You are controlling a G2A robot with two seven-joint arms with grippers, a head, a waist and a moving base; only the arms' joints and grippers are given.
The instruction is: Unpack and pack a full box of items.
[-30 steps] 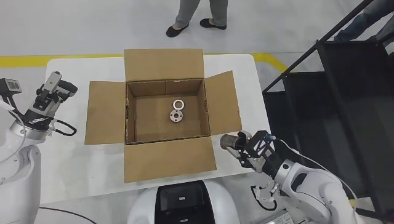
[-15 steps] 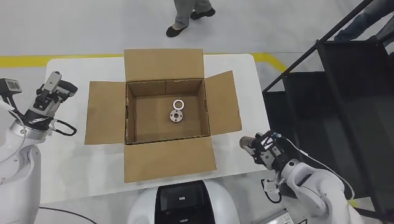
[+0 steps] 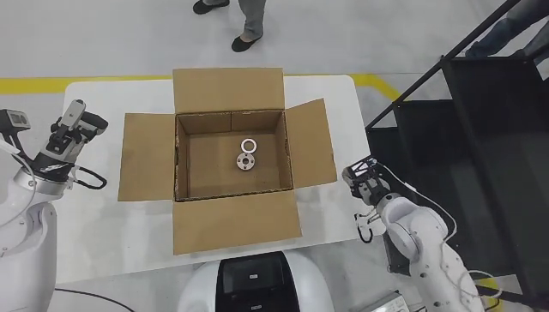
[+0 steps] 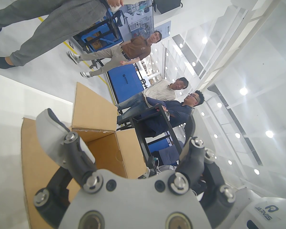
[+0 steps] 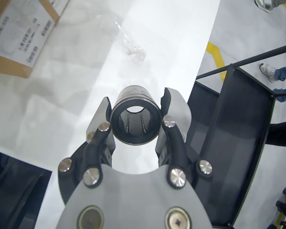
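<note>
An open cardboard box (image 3: pixel 232 119) sits mid-table with its flaps spread; a metal flange (image 3: pixel 244 161) and a white ring (image 3: pixel 249 145) lie on its floor. My right gripper (image 3: pixel 358 175) hangs at the table's right edge, beside the box's right flap, shut on a dark metal cylinder bearing (image 5: pixel 135 117) with a hollow bore. My left gripper (image 3: pixel 77 122) is raised off the table's left edge, left of the box; its fingers (image 4: pixel 52 127) stand open with nothing between them. The box (image 4: pixel 97 129) also shows past those fingers.
A black cart or rack (image 3: pixel 472 141) stands right next to the table's right side. A crumpled clear plastic film (image 5: pixel 133 53) lies on the white table (image 5: pixel 157 24) ahead of the right gripper. A yellow floor line (image 3: pixel 69 82) runs behind the table.
My right arm carried the bearing from the box's front right corner outward and back toward the table's right edge. The left arm stayed put. A person behind the table walked left.
</note>
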